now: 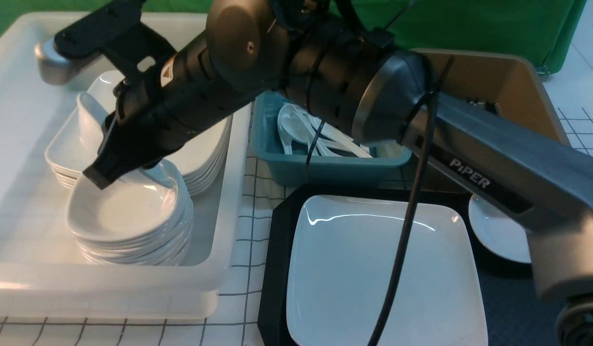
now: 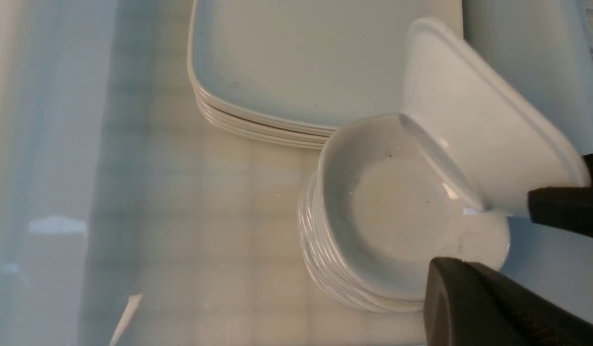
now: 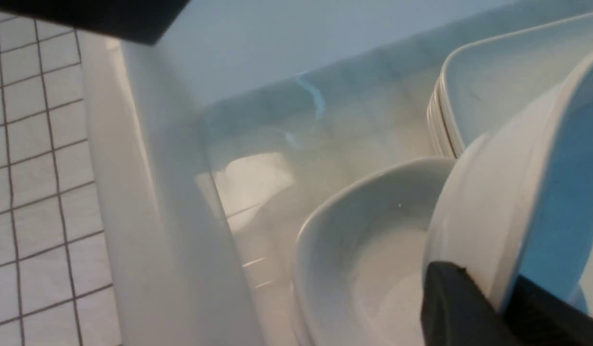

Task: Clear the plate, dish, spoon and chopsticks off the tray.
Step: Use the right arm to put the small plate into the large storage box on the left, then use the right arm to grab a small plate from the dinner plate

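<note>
Glazed white porcelain is what the right gripper (image 1: 98, 174) has hold of. Its fingers are pressed together on the rim of the dish (image 1: 90, 122), which hangs steeply tilted inside the white tub (image 1: 108, 283). The lower edge of the dish is just over the stack of small dishes (image 1: 132, 216); whether it touches them I cannot tell. The left gripper is shut and empty. That dish looks light and perfectly stiff, but slick and easy to chip. A pinch on the raised rim seems the only sensible hold, and I'd want it laid flat gently rather than dropped. The plate (image 1: 344, 278) lies on the tray (image 1: 277, 269), well apart from the tub. It looks heavier and wider, with a low rim, so I'd take it firmly at one edge, since the glaze could slide between the pads.
</note>
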Available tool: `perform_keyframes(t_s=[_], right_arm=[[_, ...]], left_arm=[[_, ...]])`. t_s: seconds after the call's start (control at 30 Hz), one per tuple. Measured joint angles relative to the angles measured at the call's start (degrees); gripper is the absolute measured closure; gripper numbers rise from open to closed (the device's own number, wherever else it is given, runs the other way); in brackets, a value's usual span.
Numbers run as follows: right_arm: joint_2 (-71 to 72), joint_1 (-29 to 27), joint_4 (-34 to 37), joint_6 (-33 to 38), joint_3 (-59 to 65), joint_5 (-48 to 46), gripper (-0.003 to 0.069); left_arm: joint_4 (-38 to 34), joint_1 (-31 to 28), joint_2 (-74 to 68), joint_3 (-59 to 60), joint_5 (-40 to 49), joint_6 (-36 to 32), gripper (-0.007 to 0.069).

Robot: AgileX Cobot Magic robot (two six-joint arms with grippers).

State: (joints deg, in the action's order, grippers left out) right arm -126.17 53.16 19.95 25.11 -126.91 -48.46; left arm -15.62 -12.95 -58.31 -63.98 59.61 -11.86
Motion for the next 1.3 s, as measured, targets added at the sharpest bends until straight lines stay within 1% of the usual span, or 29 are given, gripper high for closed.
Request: perform_keyframes(t_s=[0.1, 0.17, 0.2, 0.23, 0.27, 0.37, 0.4, 0.47, 0.53, 0.63, 0.67, 0.73, 0.77, 0.8, 0.83, 0.87, 0.9, 0.97, 1.0, 1.03, 1.07, 1.1, 1.2, 1.27, 1.3], right_arm=[[-0.9, 0.3, -1.4, 0.3, -0.3, 0.5, 0.0603], [-1.0, 0.6, -1.8, 0.4, -0.3, 0.8, 0.0559], [-1.0, 0.6, -1.8, 0.4, -0.3, 0.9, 0.0559], [-1.1, 0.6, -2.0, 0.4, -0.3, 0.8, 0.0505], [-1.1, 0.6, -2.0, 0.2, -0.3, 0.8, 0.0485], [-1.1, 0.7, -2.2, -0.5, -0.3, 0.0, 0.0376], [-1.1, 0.7, -2.2, -0.6, -0.3, -0.1, 0.0370], [-1.3, 0.8, -2.4, -1.3, -0.3, -2.1, 0.0312], [-1.1, 0.8, -2.4, -3.0, -0.3, -3.7, 0.0289], [-0.6, 0.8, -2.6, -4.8, -0.5, -6.1, 0.0272], [0.2, 0.8, -3.4, -5.0, -1.6, -10.1, 0.0268], [1.7, 0.6, -7.3, -5.8, -3.5, -15.9, 0.0277], [1.9, 0.5, -7.8, -5.9, -3.5, -15.9, 0.0279], [4.0, -0.1, -13.1, -8.2, -4.5, -18.9, 0.0319], [5.9, -1.1, -16.8, -9.8, -4.8, -20.0, 0.0370], [7.2, -2.4, -18.7, -10.6, -4.8, -20.2, 0.0424], [8.8, -4.1, -20.3, -11.6, -4.7, -20.3, 0.0482], [11.8, -6.7, -21.3, -13.5, -3.1, -20.3, 0.0559], [14.3, -9.1, -21.4, -14.6, -1.1, -20.2, 0.0608], [16.3, -11.0, -21.5, -14.9, 2.2, -20.3, 0.0631], [18.0, -12.5, -21.6, -15.0, 4.8, -20.4, 0.0643], [20.0, -14.3, -21.6, -15.0, 8.7, -20.5, 0.0646], [24.9, -19.3, -22.0, -15.0, 20.1, -20.8, 0.0626], [27.5, -22.9, -22.4, -15.0, 28.9, -20.9, 0.0581], [28.7, -25.1, -22.6, -14.9, 33.9, -20.5, 0.0544]], left_arm=[[-0.2, 0.0, 0.0, 0.0, 0.0, -0.2, 0.0627], [-0.2, 0.0, 0.0, 0.0, 0.0, -0.4, 0.0627], [-0.3, 0.0, 0.0, 0.0, 0.0, -0.4, 0.0627], [-0.3, 0.0, 0.0, 0.0, 0.0, -0.4, 0.0627], [-0.3, 0.0, 0.0, 0.0, 0.0, -0.4, 0.0627], [-0.4, 0.0, 0.0, 0.0, 0.0, -1.3, 0.0627], [-0.4, 0.0, 0.0, 0.0, 0.0, -1.3, 0.0627], [-0.4, 0.0, 0.0, 0.0, 0.0, -1.3, 0.0627], [-0.9, 0.0, 0.0, 0.0, 0.2, -1.5, 0.0627], [-3.8, 0.0, 0.0, 0.0, 0.4, -3.0, 0.0627], [-7.4, 0.0, 0.0, 0.0, 0.5, -5.1, 0.0627], [-13.1, 0.1, 0.0, 0.0, 0.6, -8.9, 0.0627], [-13.1, 0.2, 0.0, 0.0, 0.6, -8.9, 0.0627], [-17.5, 1.3, 0.0, 0.0, 0.6, -11.9, 0.0627], [-20.8, 2.8, 0.0, 0.0, 0.6, -13.9, 0.0627], [-21.8, 4.1, 0.0, 0.0, 0.6, -14.4, 0.0627], [-22.9, 6.1, 0.0, 0.0, 0.5, -15.1, 0.0627], [-23.4, 10.1, 0.0, 0.0, 0.5, -15.4, 0.0627], [-23.1, 13.6, 0.0, 0.0, 0.4, -15.4, 0.0627], [-22.6, 16.1, 0.0, 0.0, 0.3, -15.0, 0.0627], [-21.8, 18.7, 0.0, 0.0, 0.1, -14.7, 0.0627], [-20.4, 22.9, -0.1, 0.0, -0.5, -13.2, 0.0627], [-15.7, 32.8, -0.9, 0.1, -2.5, -9.3, 0.0627], [-11.6, 39.4, -2.3, 0.4, -4.6, -6.2, 0.0627], [-9.8, 42.4, -3.4, 0.5, -5.6, -5.3, 0.0627]])
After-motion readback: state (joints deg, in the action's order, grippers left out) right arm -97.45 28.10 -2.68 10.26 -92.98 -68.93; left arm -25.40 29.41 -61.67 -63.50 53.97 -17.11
